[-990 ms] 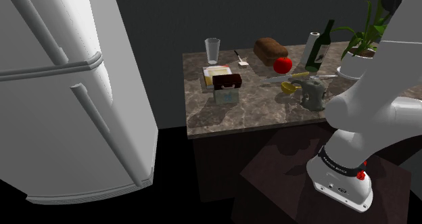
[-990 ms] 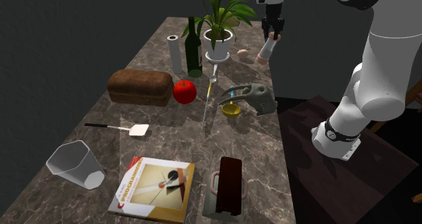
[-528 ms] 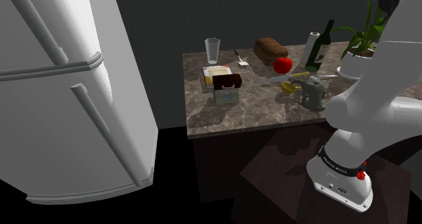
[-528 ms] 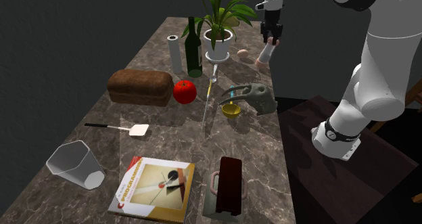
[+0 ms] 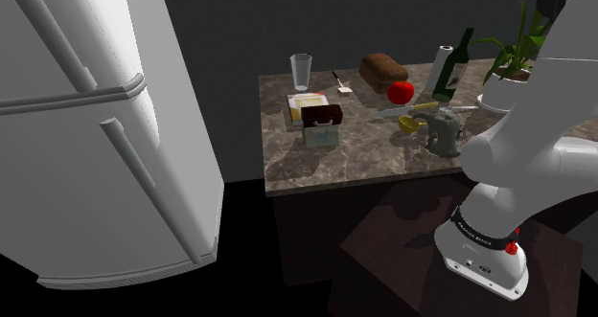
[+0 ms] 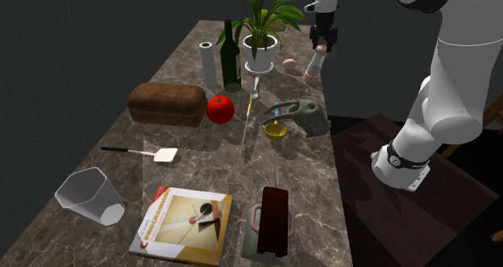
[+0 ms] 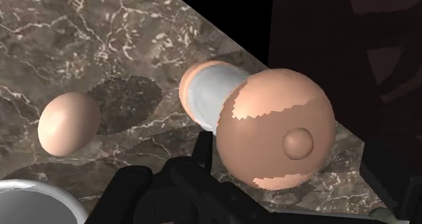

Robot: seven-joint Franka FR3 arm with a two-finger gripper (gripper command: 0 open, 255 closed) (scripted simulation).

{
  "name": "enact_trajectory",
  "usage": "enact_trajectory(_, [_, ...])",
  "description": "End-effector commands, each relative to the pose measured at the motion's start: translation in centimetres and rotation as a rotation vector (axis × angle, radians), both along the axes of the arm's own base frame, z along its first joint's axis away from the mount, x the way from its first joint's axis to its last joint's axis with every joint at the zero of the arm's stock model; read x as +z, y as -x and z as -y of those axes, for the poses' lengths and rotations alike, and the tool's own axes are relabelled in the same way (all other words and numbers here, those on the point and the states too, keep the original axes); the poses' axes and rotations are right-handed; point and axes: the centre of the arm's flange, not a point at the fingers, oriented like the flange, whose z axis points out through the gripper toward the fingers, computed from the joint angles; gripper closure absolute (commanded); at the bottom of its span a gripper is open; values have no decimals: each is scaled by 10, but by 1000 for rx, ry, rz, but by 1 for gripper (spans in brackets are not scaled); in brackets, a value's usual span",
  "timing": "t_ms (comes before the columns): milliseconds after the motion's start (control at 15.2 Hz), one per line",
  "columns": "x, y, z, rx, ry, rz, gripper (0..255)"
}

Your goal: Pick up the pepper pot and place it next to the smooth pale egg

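- Second exterior view: white arm (image 6: 451,72) reaches over the far end of a dark marble counter (image 6: 193,164); black gripper (image 6: 322,46) points down near the counter's edge.
- Gripper is open around the pepper pot's round head. Pot tilted, head leaning toward the arm.
- Pot colours: peach head and foot, pale grey band between.
- Egg (image 6: 289,63) lies on the counter, pale peach, smooth. It sits between the white plant pot (image 6: 259,62) and the pepper pot. Pot foot just beside egg, not touching it.
- Wrist view: pot head (image 7: 274,131) close up, small knob on top; one black finger (image 7: 182,185) against its side. Foot is low over the marble (image 7: 101,33), close to the counter's edge. Cannot tell whether the foot touches down.
- Wrist view: egg (image 7: 67,123) near the pot foot, with a dark shadow patch on the marble between them.
- Elsewhere on the counter, second exterior view: green bottle (image 6: 231,57) and white paper roll (image 6: 209,64) near the plant; brown loaf (image 6: 167,104) with a red fruit (image 6: 220,109) beside it.
- Nearer end: a small yellow bowl (image 6: 276,131), a spatula (image 6: 153,152), an upright glass (image 6: 89,196), a book (image 6: 185,223).
- Shoulder view: big white fridge (image 5: 86,124) fills that view's left; counter (image 5: 364,157) at centre; arm's base (image 5: 484,253) at lower right on the dark stand (image 5: 393,258).
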Motion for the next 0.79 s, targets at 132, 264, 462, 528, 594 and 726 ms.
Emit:
enact_trajectory(132, [0, 0, 0, 0, 0, 0, 0])
enact_trajectory(264, [26, 1, 6, 0, 0, 0, 0])
enact_trajectory(462, [49, 2, 11, 0, 0, 0, 0])
enact_trajectory(528, [49, 2, 11, 0, 0, 0, 0])
enact_trajectory(594, [49, 2, 11, 0, 0, 0, 0])
enact_trajectory(726, [49, 2, 11, 0, 0, 0, 0])
